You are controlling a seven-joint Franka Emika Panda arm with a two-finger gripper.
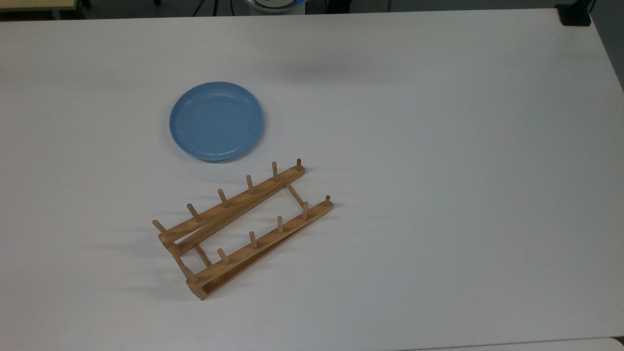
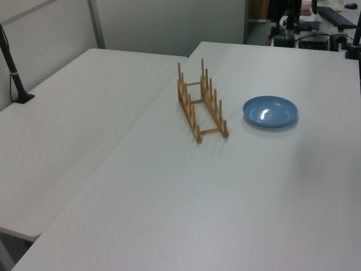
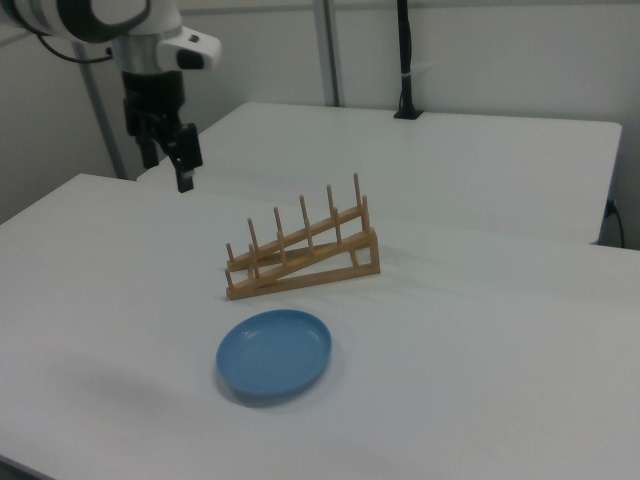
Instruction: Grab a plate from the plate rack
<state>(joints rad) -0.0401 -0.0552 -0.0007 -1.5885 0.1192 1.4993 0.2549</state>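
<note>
The light-blue plate (image 1: 216, 121) lies flat on the white table, apart from the rack, and shows too as the plate (image 2: 270, 110) and the plate (image 3: 274, 354). The wooden plate rack (image 1: 243, 229) stands beside it with nothing between its pegs; it is also the rack (image 2: 202, 104) and the rack (image 3: 305, 255). In the right view my gripper (image 3: 168, 165) hangs high above the table at the right view's upper left, well away from plate and rack. It points down, open, with nothing between its fingers.
A second white table (image 2: 84, 113) adjoins this one. A black post (image 3: 404, 60) stands on it, seen also as the post (image 2: 14, 73). A black clamp (image 1: 575, 14) sits at the table corner in the top view's upper right.
</note>
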